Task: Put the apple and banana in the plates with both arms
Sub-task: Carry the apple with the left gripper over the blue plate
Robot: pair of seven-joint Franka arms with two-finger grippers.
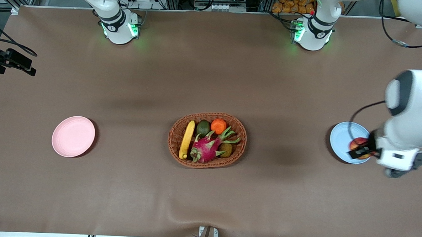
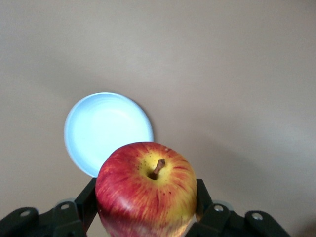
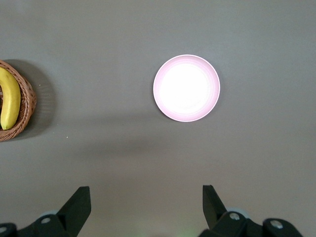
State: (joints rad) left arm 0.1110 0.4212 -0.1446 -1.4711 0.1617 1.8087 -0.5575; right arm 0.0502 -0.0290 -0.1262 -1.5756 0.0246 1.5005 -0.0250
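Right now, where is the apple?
The apple is held in the left gripper over the light blue plate, at the left arm's end of the table.

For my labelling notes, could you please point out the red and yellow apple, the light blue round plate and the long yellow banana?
red and yellow apple [image 2: 146,190]: left wrist view, upper skin.
light blue round plate [image 1: 342,138]: front view, bare centre.
long yellow banana [image 1: 187,139]: front view, mid-length.

1. No text, label, brand, number or sign can be read in any view.
2. The table covering [image 1: 208,189], both plates, the basket [image 1: 207,139] and the fruit show only plain, unmarked surfaces.
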